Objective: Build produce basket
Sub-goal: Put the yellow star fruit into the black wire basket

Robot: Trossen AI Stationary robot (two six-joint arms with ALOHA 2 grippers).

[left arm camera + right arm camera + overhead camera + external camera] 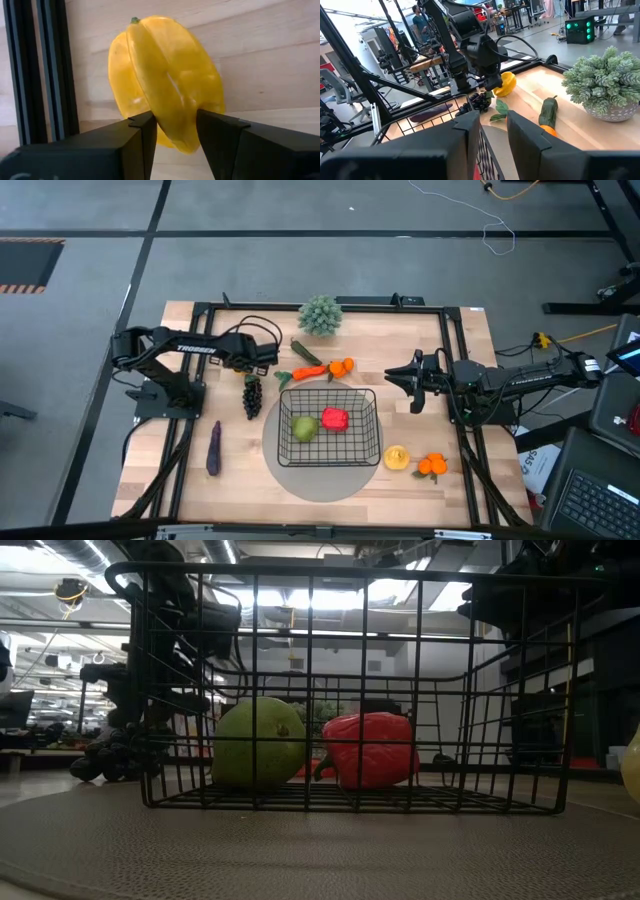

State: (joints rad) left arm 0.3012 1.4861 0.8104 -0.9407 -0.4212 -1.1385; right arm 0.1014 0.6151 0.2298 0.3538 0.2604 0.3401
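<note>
My left gripper [176, 120] is at the table's far left, above the dark grapes [252, 395], and is closing on a yellow ridged star fruit [165, 75]. The right wrist view also shows this fruit [506, 83] under that gripper. The black wire basket [372, 442] stands on a grey round mat and holds a green pear [304, 427] and a red pepper [335, 419]. My right gripper [414, 387] hovers open at the basket's right, pointing level toward the left arm, with nothing between its fingers. My left gripper is closing on the star fruit's narrow end [175, 127] with its two fingers, one on each side of a ridge. The fingers slant down from above. The stem end points away from the gripper. Whether the fruit is clear of the table I cannot tell.
A purple eggplant [214, 448] lies near the left edge. A cucumber [305, 352], a carrot [312, 371] and an orange [343, 365] lie behind the basket, below a spiky potted plant [320, 313]. A lemon [397, 457] and oranges [432, 466] lie at the near right.
</note>
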